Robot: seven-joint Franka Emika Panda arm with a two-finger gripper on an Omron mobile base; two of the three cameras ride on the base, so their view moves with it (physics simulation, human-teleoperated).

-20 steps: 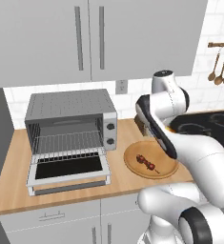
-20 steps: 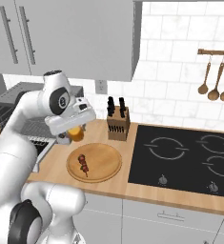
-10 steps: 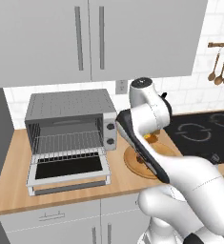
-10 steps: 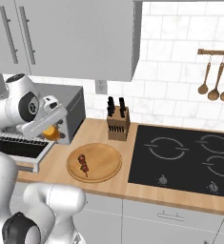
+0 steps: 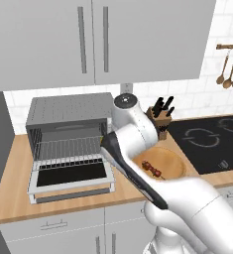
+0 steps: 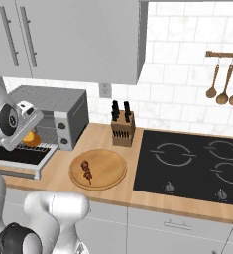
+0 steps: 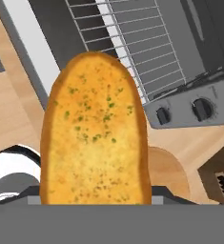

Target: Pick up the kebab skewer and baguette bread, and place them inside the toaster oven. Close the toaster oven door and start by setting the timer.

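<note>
Gripper (image 6: 29,135) holds what we read as the baguette bread (image 7: 94,131): oblong, golden, green-flecked, orange-brown crust. Below it, toaster oven (image 5: 68,119), perforated silver metal, wire rack (image 7: 132,43).

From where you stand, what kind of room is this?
A home kitchen, rendered rather than real. A toaster oven sits on a wooden counter beside a black cooktop, with a knife block against the tiled wall and wooden spoons hanging on a rail.
</note>
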